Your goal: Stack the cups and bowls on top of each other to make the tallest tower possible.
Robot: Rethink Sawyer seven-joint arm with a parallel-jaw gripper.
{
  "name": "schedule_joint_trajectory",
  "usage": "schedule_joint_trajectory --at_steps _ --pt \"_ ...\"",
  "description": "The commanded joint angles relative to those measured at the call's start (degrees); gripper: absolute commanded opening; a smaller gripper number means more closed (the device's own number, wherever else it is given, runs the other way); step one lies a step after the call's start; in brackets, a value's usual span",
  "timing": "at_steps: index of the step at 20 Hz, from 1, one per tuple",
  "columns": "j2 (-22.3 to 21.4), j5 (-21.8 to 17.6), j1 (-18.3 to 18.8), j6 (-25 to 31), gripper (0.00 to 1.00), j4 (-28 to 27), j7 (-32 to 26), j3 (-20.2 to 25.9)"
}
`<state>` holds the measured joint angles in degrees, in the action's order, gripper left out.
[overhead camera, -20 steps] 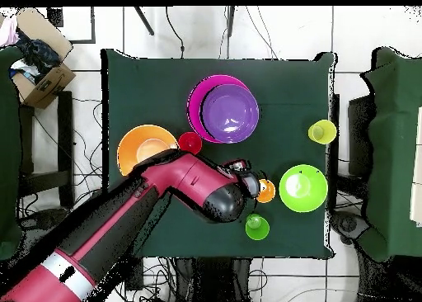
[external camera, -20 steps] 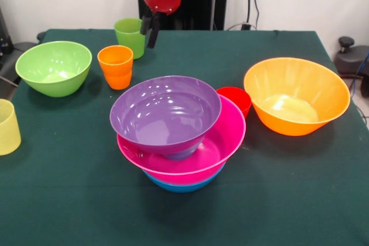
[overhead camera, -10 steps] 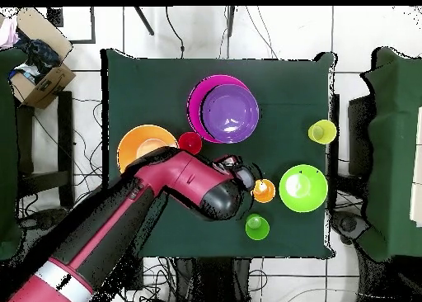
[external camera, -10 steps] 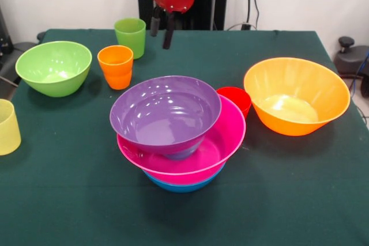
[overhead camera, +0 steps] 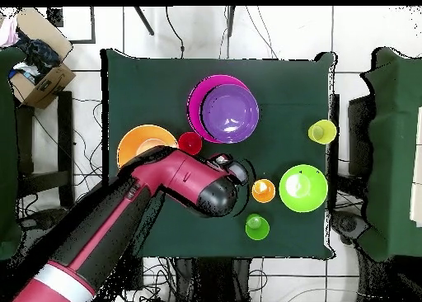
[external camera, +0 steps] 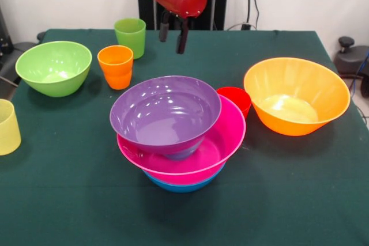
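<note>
A desk (external camera: 300, 200) covered in dark green cloth fills most of the front view. Resting directly on it: a lime green bowl (external camera: 53, 67) at the left, an orange cup (external camera: 115, 66) just right of it, and a green cup (external camera: 130, 37) above that near the desk's upper edge. A pale yellow cup (external camera: 8, 126) sits at the left edge of the frame. A large orange bowl (external camera: 296, 95) is at the right, with a red cup (external camera: 235, 99) beside it. At centre a blue bowl (external camera: 181, 186) sits on the cloth beneath a pile of bowls
</note>
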<state>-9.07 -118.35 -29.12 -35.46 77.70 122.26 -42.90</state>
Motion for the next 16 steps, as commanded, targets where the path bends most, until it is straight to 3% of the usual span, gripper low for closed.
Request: schedule_joint_trajectory --at_steps 1,11,13,16 --pt "-1.44 -3.10 -0.06 -2.34 1.00 -0.78 -15.89 12.70" --pt "-4.35 -3.20 -1.87 -1.89 1.00 2.09 -15.06 13.75" --pt "-4.78 -2.32 -2.15 -2.61 1.00 2.57 -12.34 13.52" --pt "-4.12 -0.01 -3.27 -3.49 1.00 3.30 -2.94 12.03"
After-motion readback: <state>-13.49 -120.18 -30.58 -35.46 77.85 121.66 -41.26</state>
